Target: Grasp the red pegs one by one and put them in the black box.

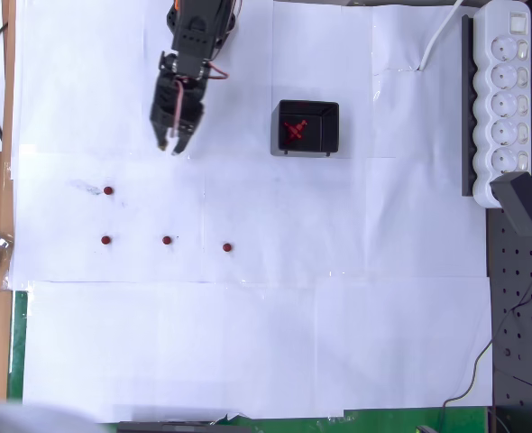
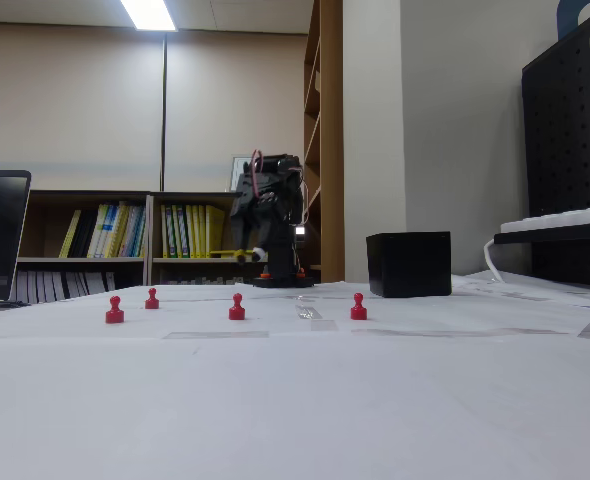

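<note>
From above, you are seeing into the black box (image 1: 307,128), where red pegs (image 1: 294,131) are lying in a tangled heap too blurred to count; in the fixed view the box (image 2: 409,264) is showing you just its outer walls. Four more pegs are standing upright on the white paper-covered table (image 1: 248,343), toward its left edge from above: (image 1: 108,190), (image 1: 105,240), (image 1: 166,240), (image 1: 227,246). Your gripper (image 1: 169,144) is hanging near the table's far edge, left of the box, fingers slightly apart and holding nothing.
</note>
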`<state>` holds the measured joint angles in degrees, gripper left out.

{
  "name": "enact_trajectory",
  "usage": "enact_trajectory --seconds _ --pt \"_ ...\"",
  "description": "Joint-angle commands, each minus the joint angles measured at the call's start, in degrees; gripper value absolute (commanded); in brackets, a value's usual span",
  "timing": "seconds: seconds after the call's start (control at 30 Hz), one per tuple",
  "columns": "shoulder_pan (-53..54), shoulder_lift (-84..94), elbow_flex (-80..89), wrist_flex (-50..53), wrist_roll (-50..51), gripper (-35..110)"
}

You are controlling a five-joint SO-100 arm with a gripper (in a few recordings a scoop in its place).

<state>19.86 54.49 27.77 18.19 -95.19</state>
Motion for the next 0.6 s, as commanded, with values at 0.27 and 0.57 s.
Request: enact_trajectory --seconds 0.27,0.57 --pt "6.9 21.4 3.4 -27.2 1.1 9" --pt "9.6 36.4 14.1 -30.5 1.6 9"
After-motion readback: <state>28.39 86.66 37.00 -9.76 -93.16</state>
